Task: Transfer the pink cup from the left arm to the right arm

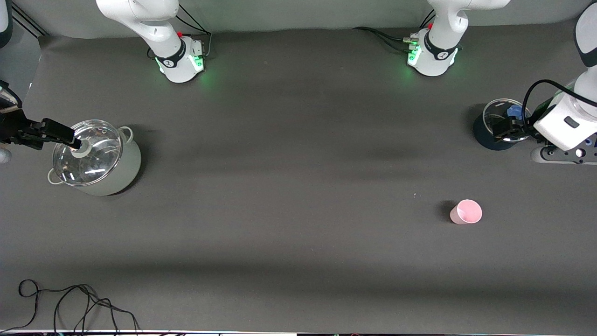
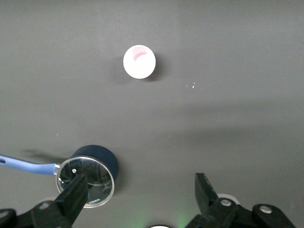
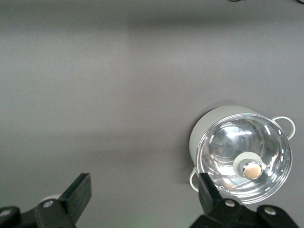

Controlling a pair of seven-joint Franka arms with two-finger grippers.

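The pink cup (image 1: pixel 466 212) stands upright on the dark table mat, toward the left arm's end and nearer to the front camera than the dark blue pot (image 1: pixel 485 137). It also shows in the left wrist view (image 2: pixel 139 61), well apart from the fingers. My left gripper (image 1: pixel 507 129) is open and empty, up over the dark blue pot; its jaws stand wide apart in the left wrist view (image 2: pixel 140 192). My right gripper (image 1: pixel 65 136) is open and empty over the white pot (image 1: pixel 123 170) at the right arm's end; it also shows in the right wrist view (image 3: pixel 142 190).
The dark blue pot (image 2: pixel 102 154) has a glass lid (image 2: pixel 88 178) and a blue handle (image 2: pixel 28 165). The white pot (image 3: pixel 209 128) has a glass lid (image 3: pixel 242 159) with a knob. Loose black cables (image 1: pixel 70 303) lie at the near edge by the right arm's end.
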